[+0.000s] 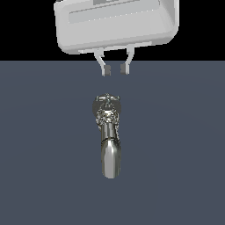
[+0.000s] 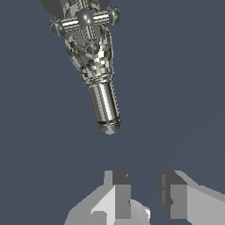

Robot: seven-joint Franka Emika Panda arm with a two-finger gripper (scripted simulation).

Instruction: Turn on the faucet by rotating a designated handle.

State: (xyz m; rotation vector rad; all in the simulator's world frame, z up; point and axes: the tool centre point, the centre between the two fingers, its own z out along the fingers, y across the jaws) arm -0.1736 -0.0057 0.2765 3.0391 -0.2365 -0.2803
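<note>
Below the tool (image 1: 114,69), faucet (image 1: 108,136) spout toward camera

From my station the faucet (image 1: 108,132) reads as polished metal, chrome-bright and mirror-glossy; its spout (image 2: 104,107) is smooth with streaked highlights, while the body near the cross handle (image 2: 85,19) shows a broken, faceted reflection; the handle's knobs look like small shiny metal balls. The gripper (image 1: 113,69) looks like matt pale-grey plastic, with darker, dull fingertips (image 2: 118,178); the floor (image 1: 184,145) under everything is a flat, matt slate-blue surface, smooth and featureless.
</note>
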